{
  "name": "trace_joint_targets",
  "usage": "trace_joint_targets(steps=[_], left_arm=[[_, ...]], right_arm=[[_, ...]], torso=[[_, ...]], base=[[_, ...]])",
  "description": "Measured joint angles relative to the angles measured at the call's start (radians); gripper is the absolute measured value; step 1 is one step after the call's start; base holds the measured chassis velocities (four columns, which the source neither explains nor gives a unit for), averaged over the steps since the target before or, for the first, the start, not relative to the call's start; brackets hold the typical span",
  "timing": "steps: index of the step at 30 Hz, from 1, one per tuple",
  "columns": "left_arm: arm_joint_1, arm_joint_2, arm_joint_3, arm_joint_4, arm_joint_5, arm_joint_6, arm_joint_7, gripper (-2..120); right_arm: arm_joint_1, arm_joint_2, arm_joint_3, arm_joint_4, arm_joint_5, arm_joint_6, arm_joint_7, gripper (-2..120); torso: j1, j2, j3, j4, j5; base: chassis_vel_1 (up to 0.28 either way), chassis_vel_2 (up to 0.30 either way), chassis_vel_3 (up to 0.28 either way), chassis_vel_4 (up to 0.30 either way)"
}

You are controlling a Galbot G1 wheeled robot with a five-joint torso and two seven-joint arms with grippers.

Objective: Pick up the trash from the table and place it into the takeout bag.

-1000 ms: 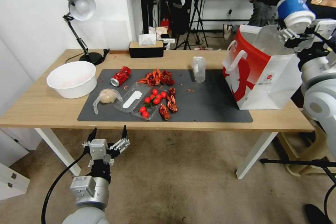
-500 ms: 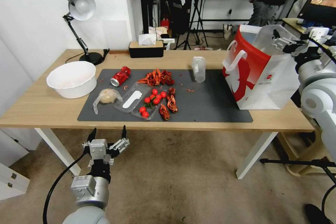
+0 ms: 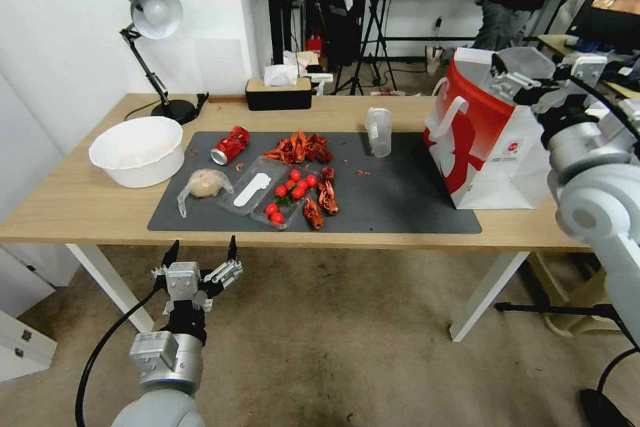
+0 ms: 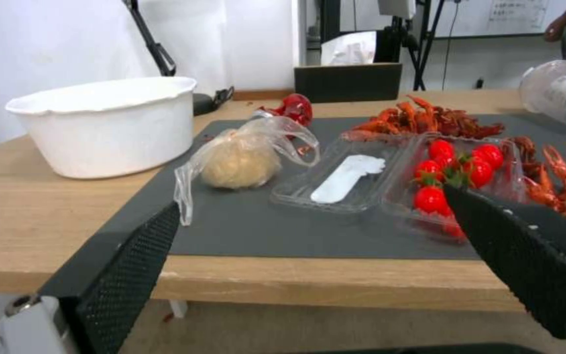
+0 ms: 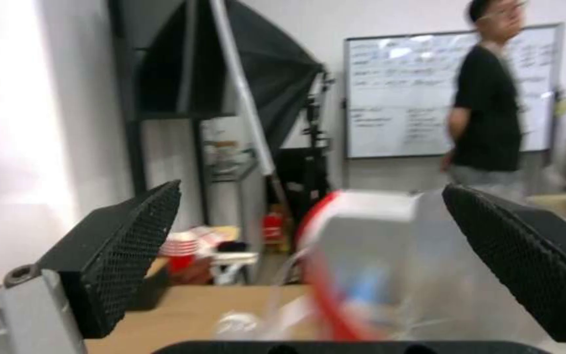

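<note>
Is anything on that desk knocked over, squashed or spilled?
Yes. The red can is crushed and lies on its side on the dark mat. The clear plastic cup leans tilted rather than upright. Red crayfish shells and small scraps are scattered loose across the mat, outside the clear tray.
</note>
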Motion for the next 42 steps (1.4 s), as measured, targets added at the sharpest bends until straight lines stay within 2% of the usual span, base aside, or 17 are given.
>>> trace_joint_targets(steps=[6,13,16,17,20,22,28,33,42], left_arm=[[0.0,0.003,0.0,-0.002,-0.001,0.0,0.0,100],[0.006,0.002,-0.003,-0.006,-0.003,0.0,-0.001,100],[0.007,0.005,-0.01,-0.007,-0.009,0.0,-0.002,100],[0.007,0.005,-0.01,-0.007,-0.009,0.0,-0.002,100],[0.006,0.005,-0.011,-0.008,-0.014,0.0,-0.002,100],[0.006,0.005,-0.011,-0.008,-0.014,0.0,-0.002,100],[0.006,0.007,-0.009,-0.008,-0.015,-0.001,-0.002,100],[0.002,0.009,-0.004,-0.006,-0.015,-0.002,-0.001,100],[-0.003,0.011,-0.003,-0.001,-0.016,-0.002,0.0,100]], right_arm=[[-0.16,0.045,0.02,0.084,-0.034,0.051,-0.035,100],[-0.341,0.129,0.031,0.149,-0.164,0.109,-0.057,100],[-0.462,0.212,0.03,0.155,-0.244,0.181,-0.098,100],[-0.462,0.212,0.03,0.155,-0.244,0.181,-0.098,100],[-0.599,0.31,0.027,0.159,-0.324,0.266,-0.139,100],[-0.61,0.317,0.026,0.159,-0.329,0.275,-0.142,100],[-0.725,0.394,0.001,0.092,-0.432,0.417,-0.198,100],[-0.75,0.427,-0.019,0.034,-0.463,0.485,-0.226,100],[-0.753,0.44,-0.039,-0.024,-0.471,0.516,-0.248,100]], torso=[[0.0,0.0,0.0,-0.0003,0.0003],[0.0,0.0,0.0,0.0001,0.0001],[0.0,0.0,0.0,0.0,0.0002],[0.0,0.0,0.0,0.0,0.0002],[0.0,0.0,0.0,-0.0002,0.0002],[0.0,0.0,0.0,-0.0004,0.0001],[0.0,0.0,0.0,0.0,0.0001],[0.0,0.0,0.0,0.0,0.0002],[0.0,0.0,0.0,0.0,0.0002]], base=[[0.0,0.0,0.0,0.0],[0.0,0.0,0.0,0.0],[0.0,0.0,0.0,0.0],[0.0,0.0,0.0,0.0],[0.0,0.0,0.0,0.0],[0.0,0.0,0.0,0.0],[0.0,0.0,0.0,0.0],[0.0,0.0,0.0,0.0],[0.0,0.0,0.0,0.0]])
